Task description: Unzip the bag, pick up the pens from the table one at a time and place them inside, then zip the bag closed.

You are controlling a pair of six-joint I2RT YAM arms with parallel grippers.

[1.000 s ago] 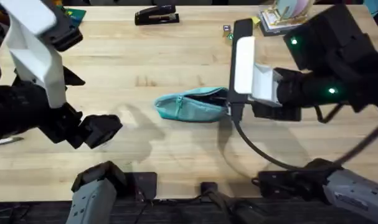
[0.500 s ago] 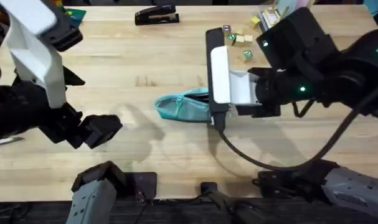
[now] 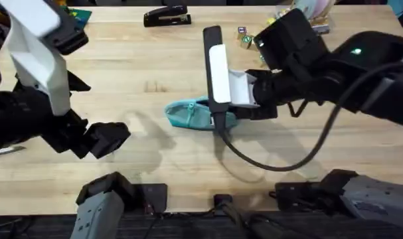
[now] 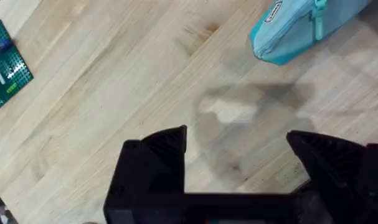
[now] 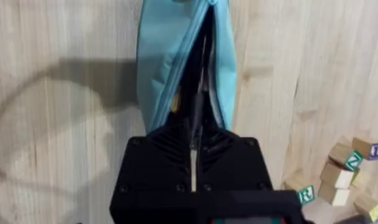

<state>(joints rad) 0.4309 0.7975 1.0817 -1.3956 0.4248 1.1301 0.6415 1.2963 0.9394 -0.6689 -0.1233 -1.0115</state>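
Over the last second my right arm has swept leftward from right of the teal soft fabric pencil pouch (image 3: 191,114) to its right end, while my left arm has stayed where it was. The pouch lies lengthwise near the centre of the pale wooden butcher-block tabletop (image 3: 155,66); in the overhead view only its left portion shows beyond my right wrist. In the right wrist view my right fingers (image 5: 193,140) are pressed together on something thin and dark at the pouch's zipper opening (image 5: 198,59), which gapes ahead of them; whether this is the pull tab I cannot tell. My left fingers (image 4: 238,146) are spread apart and hold nothing, hovering above bare wood short of the pouch's near end, which carries a small white label (image 4: 273,12). A black stapler (image 3: 166,16) sits at the far edge of the tabletop, small lettered wooden blocks (image 5: 347,162) lie right of the pouch, and a green studded plate (image 4: 7,74) lies well apart on the left.
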